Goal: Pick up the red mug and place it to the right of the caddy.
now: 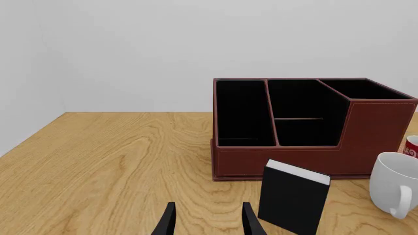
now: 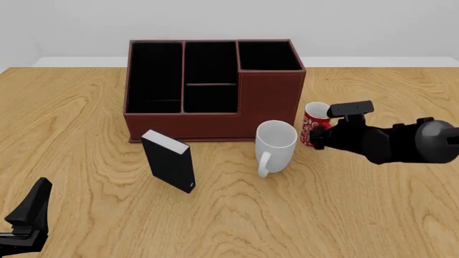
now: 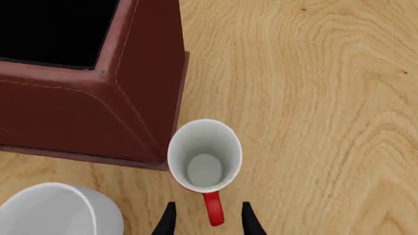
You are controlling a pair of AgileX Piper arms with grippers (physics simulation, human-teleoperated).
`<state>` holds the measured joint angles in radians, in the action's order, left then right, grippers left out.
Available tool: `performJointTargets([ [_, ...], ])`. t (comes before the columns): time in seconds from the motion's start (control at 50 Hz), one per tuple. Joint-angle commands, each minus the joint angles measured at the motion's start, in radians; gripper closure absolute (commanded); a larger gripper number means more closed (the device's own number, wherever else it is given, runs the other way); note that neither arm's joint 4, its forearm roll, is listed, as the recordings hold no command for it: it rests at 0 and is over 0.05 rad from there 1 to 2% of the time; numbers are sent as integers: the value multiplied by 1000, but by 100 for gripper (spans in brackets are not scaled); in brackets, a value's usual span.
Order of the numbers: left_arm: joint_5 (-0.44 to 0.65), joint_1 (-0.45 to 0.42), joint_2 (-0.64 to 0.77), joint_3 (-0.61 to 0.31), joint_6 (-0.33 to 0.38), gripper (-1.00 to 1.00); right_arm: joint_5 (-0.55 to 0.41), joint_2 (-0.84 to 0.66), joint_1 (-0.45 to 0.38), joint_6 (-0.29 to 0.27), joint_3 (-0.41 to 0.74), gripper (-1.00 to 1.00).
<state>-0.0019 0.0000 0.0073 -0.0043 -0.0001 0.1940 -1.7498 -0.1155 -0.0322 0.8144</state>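
The red mug point(image 3: 204, 161) stands upright just off the caddy's point(image 3: 130, 98) right front corner, white inside, its red handle point(image 3: 213, 209) pointing back at my right gripper point(image 3: 207, 223). That gripper is open, one finger on each side of the handle and not touching it. From the front, the red mug point(image 2: 313, 122) stands right of the caddy point(image 2: 215, 102), with the right gripper point(image 2: 321, 137) low against it. My left gripper point(image 1: 207, 223) is open and holds nothing, low at the table's near left point(image 2: 30, 209). A sliver of the red mug point(image 1: 411, 147) shows in the left wrist view.
A plain white mug point(image 2: 276, 144) stands in front of the caddy's right end, close to the red mug's left. A small black slab box point(image 2: 170, 160) stands upright in front of the caddy's left half. Bare wooden table point(image 2: 373, 204) extends right and forward.
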Motion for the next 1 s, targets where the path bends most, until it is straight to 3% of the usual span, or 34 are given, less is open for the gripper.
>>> performJointTargets([
  [0.02, 0, 0, 0, 0, 0, -100, 5, 5, -1, 10, -19, -100],
  [0.46, 0, 0, 0, 0, 0, -100, -9, 84, 15, 16, -60, -100],
  [0.74, 0, 0, 0, 0, 0, -100, -72, 400, 27, 36, -235, -100],
  [1.0, 0, 0, 0, 0, 0, -100, -450, 1009, 46, 32, -330, -100],
])
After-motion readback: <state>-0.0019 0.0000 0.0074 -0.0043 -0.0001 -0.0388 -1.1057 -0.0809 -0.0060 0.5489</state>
